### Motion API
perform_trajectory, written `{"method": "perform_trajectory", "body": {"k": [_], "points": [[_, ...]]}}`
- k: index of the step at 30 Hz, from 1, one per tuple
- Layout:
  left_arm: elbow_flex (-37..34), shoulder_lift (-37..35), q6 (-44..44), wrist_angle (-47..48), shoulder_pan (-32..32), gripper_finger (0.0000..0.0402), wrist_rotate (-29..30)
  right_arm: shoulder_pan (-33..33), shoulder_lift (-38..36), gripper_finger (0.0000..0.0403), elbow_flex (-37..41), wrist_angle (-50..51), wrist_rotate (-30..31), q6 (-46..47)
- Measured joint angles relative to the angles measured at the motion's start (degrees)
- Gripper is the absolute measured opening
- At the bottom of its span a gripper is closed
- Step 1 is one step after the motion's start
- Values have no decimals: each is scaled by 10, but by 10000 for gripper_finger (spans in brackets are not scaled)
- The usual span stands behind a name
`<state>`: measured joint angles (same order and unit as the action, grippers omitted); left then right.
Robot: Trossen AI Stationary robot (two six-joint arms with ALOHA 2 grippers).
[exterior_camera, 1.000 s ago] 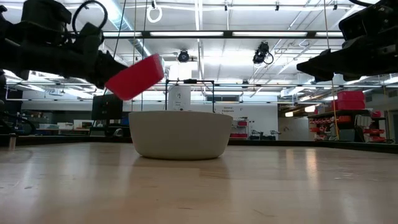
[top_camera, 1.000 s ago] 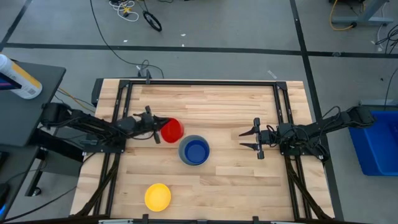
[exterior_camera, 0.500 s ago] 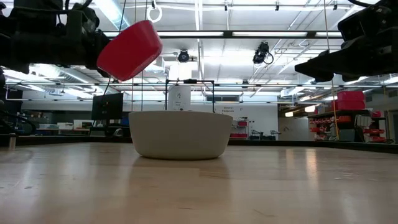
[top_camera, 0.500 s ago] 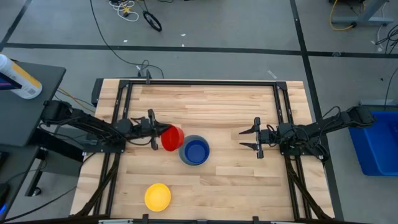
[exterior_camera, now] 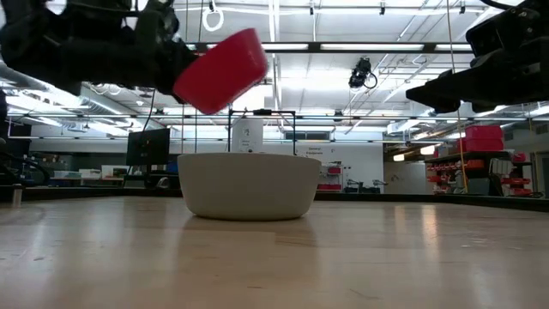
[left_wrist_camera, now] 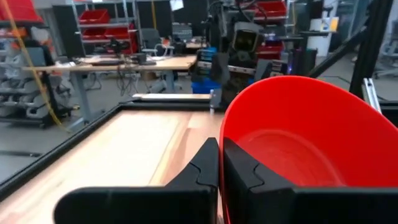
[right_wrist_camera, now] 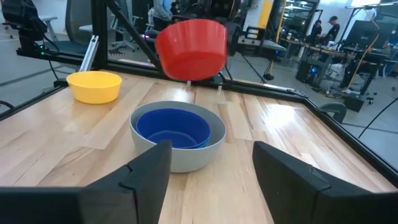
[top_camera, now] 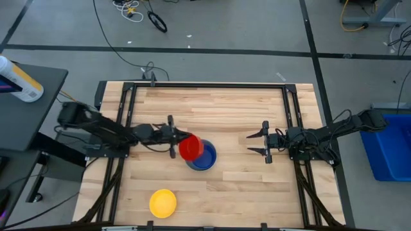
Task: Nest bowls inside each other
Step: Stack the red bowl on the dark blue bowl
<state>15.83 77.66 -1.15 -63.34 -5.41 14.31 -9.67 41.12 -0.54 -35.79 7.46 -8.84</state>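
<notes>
Nearest on the tabletop point(top_camera: 244, 186), yellow bowl point(top_camera: 163, 202) waits. Mid-table, left pincer point(top_camera: 173, 136) clamps red bowl point(top_camera: 191, 147), tilted above grey bowl point(top_camera: 201, 156) holding blue bowl point(right_wrist_camera: 173, 129). Next: level, lower, release. Right pincer point(top_camera: 264, 143) wide, idle.

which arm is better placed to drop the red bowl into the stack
Left. The left gripper is shut on the red bowl's rim and holds it in the air over the grey bowl, which has a blue bowl inside. The right gripper is open, empty and off to the side.
</notes>
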Motion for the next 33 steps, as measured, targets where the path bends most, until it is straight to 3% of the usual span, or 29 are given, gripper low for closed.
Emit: {"method": "perform_trajectory", "body": {"k": [5,9,22,33], "points": [[34,118,-8,-119,-1,6,-12,0,0,245,0,0,0,2],[34,171,-2,-185,-1,6,-13,0,0,252,0,0,0,5],[34,180,37,-115,-1,6,-15,0,0,270,0,0,0,8],[49,180,34,-119,-1,6,-22,0,0,277,0,0,0,7]]}}
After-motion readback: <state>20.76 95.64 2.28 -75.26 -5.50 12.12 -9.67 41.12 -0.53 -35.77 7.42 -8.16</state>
